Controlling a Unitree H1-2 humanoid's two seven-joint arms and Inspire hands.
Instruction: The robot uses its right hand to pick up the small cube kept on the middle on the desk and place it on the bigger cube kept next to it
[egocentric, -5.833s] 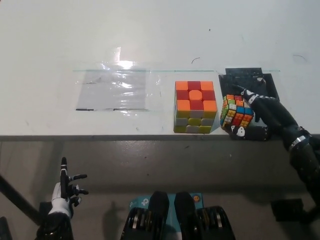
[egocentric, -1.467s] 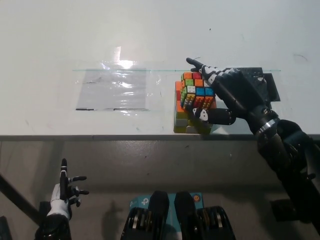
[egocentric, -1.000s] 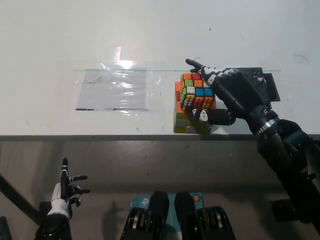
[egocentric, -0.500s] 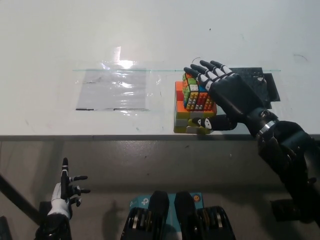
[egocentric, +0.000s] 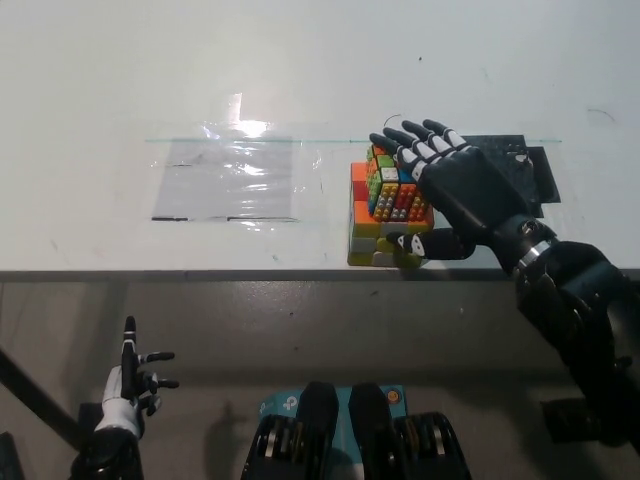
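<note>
The small cube (egocentric: 392, 189) is sitting on top of the bigger cube (egocentric: 384, 228), offset toward the bigger cube's right and far side, so that orange and yellow tiles of the bigger cube are showing along its left and near edges. The stack is standing near the front edge of the table (egocentric: 300, 70), just to the right of a clear taped plastic sheet (egocentric: 235, 178).

The right hand (egocentric: 455, 190) is lying directly to the right of the small cube, with the palm facing down. Its fingers (egocentric: 412, 148) are spreading wide and extending over the cube's far right corner; the thumb is pointing left along the near side of the stack. Whether any fingertip is touching the cube cannot be determined from this view, but no closed grasp is showing, and the cube appears to be resting on its own support.

The small cube has no long axis; what matters is that it lies left of the palm, so a withdrawal to the right would clear it without dragging it. A black mat (egocentric: 535, 165) is lying on the table partly under the right forearm.

The left hand (egocentric: 130, 385) is resting below the table edge at the lower left, fingers apart and holding nothing, well apart from both cubes.

No containers are present.
</note>
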